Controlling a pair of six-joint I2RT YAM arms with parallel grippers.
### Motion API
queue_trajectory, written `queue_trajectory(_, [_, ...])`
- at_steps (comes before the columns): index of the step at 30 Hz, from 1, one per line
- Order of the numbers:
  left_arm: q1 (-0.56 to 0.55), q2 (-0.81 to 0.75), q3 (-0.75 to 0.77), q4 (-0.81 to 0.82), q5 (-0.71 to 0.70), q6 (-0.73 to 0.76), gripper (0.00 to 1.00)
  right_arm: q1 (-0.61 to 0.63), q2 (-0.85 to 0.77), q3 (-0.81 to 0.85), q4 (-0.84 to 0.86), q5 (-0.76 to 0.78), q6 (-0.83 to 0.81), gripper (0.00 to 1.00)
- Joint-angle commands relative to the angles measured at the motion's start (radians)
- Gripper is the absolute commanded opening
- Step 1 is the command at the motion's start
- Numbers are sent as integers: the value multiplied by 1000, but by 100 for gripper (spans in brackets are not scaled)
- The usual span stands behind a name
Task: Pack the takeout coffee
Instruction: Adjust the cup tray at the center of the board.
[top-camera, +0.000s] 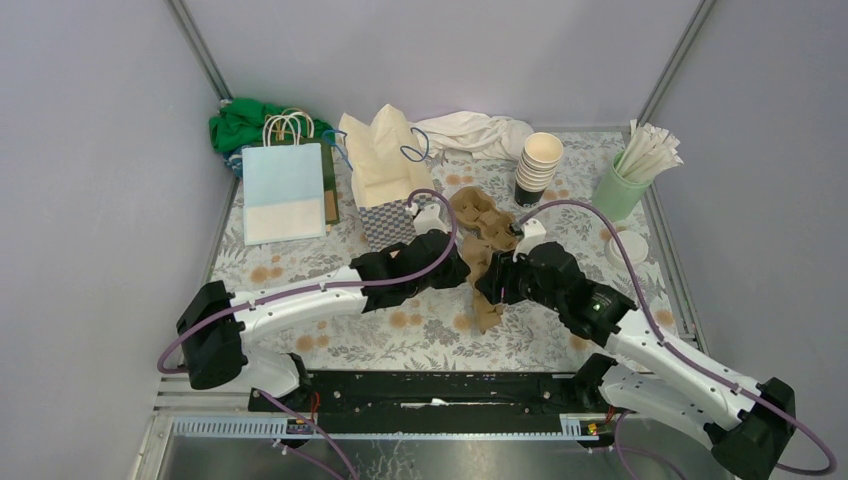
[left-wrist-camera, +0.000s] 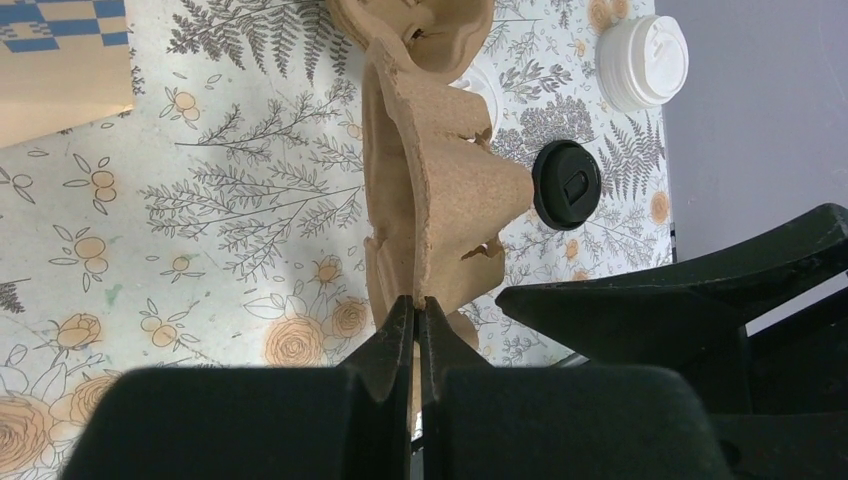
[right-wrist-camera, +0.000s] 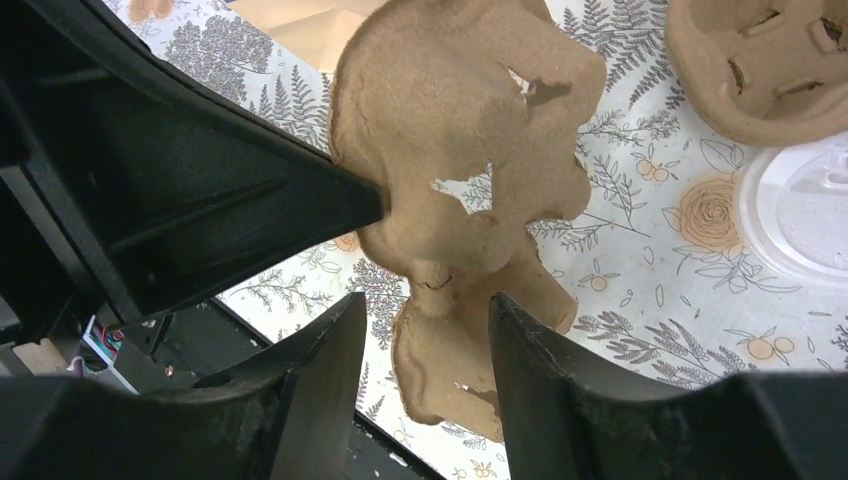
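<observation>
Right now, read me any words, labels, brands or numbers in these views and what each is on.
None can be read.
On the stack of paper cups: dark marking near the bottom, too small to read.
On the white lid: raised marks, too blurred to read.
On the black lid: no legible lettering.
On the pulp cup carrier: plain, no print.

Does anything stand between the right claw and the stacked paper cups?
Yes. The pulp cup carrier pinched by the left claw hangs inside the open right claw, and a second carrier lies just short of the paper cup stack.
</observation>
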Motion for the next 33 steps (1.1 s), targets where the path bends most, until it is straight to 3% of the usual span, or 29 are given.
queue_trajectory(1, [1,-8,52,-19,-19,-23,1,29,15,-7,95,23,-28,55])
queue_trajectory(18, [2,-4,76,-28,-19,-43,3,198,128,-27,117,304,17,55])
queue_trajectory(28, [1,-12,72,-20,-5,-44,12,203,164,-30,128,366,67,34])
queue_trajectory(33, [1,-24,71,-20,3,-28,32,203,146,-56,151,354,111,18])
